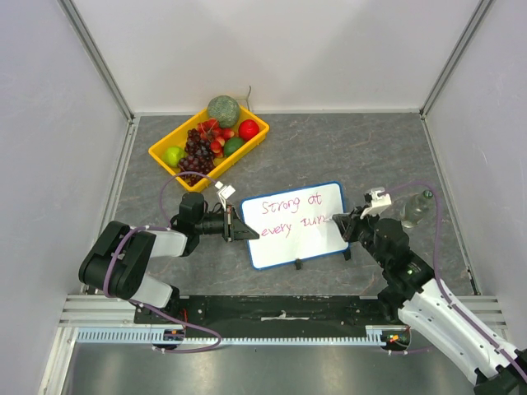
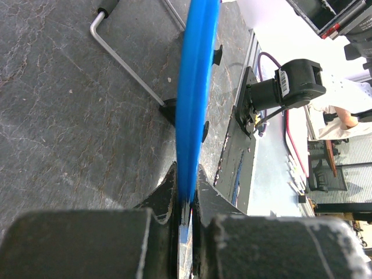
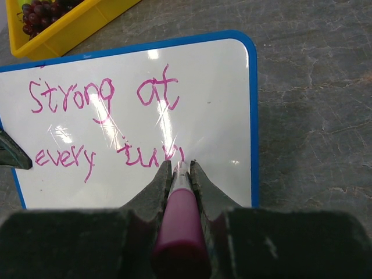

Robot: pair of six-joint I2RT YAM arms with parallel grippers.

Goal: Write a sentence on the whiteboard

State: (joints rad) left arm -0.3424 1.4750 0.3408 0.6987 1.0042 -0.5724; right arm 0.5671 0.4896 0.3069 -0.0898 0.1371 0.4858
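Pinching the marker (image 3: 177, 232) in the right gripper (image 3: 180, 165) at the sentence (image 3: 103, 99)'s second-line end, writing direction rightward; clamping the whiteboard (image 3: 221, 104)'s left rim with the left gripper (image 2: 186, 174).

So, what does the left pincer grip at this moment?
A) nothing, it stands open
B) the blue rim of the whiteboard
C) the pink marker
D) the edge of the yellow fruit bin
B: in the left wrist view the left pincer is shut on the blue rim of the whiteboard.
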